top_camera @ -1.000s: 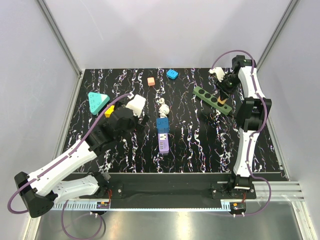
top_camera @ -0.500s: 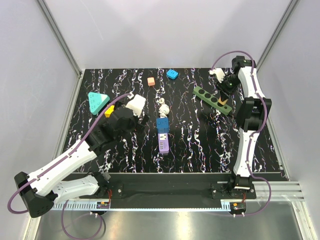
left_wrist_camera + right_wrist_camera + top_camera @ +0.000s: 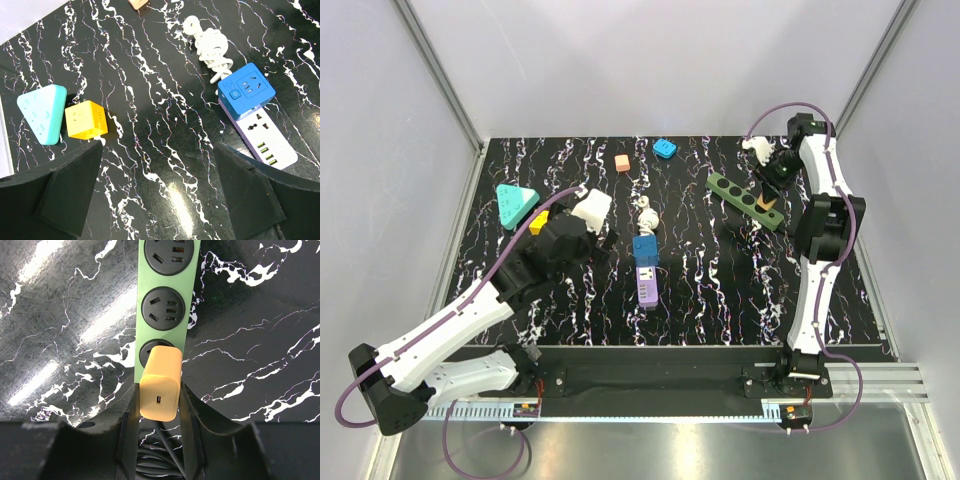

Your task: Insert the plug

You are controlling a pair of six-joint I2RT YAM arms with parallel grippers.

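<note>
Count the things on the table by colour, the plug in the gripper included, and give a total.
Blue: 2, blue cube socket, blue block
Yellow: 2, yellow cube, held plug
Teal: 1, teal triangle
Salmon: 1, salmon block
White: 1, white cable
Purple: 1, purple strip
Green: 1, green strip
Total: 9

I am looking down on a table (image 3: 720, 300) whose glossy black top is carrying white, marble-like veins. Pale grey panels are closing it in on three sides: a back wall (image 3: 650, 60), a left wall (image 3: 380, 200) and a right wall (image 3: 925, 220). A metal post (image 3: 440, 75) is running up each back corner. Light is glaring off the tabletop in soft streaks. A black bar (image 3: 660, 378) is lying along the near edge, and a brushed steel sheet (image 3: 650, 450) is showing below it.
</note>
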